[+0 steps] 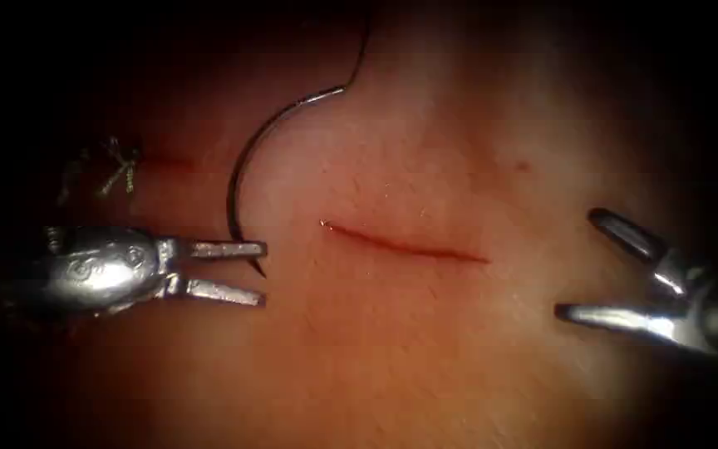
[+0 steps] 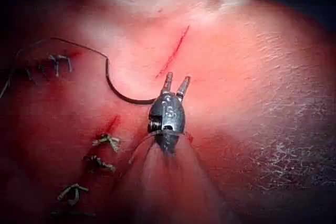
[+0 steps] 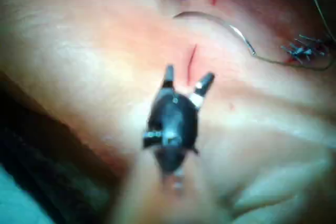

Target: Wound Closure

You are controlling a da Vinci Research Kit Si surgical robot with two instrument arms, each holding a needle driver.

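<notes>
My left tool (image 1: 251, 273) gapes empty, the needle (image 1: 247, 166) tip seemingly between its jaws, left of the cut (image 1: 405, 244); my right tool (image 1: 592, 266) gapes empty, well apart.

The endoscope looks down from above and in front; both wrist views look along their shafts — close — sharing the cut (image 1: 405, 244).

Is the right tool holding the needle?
No. In the endoscope view the right tool is open and empty right of the cut, while the needle lies by the left tool.
</notes>
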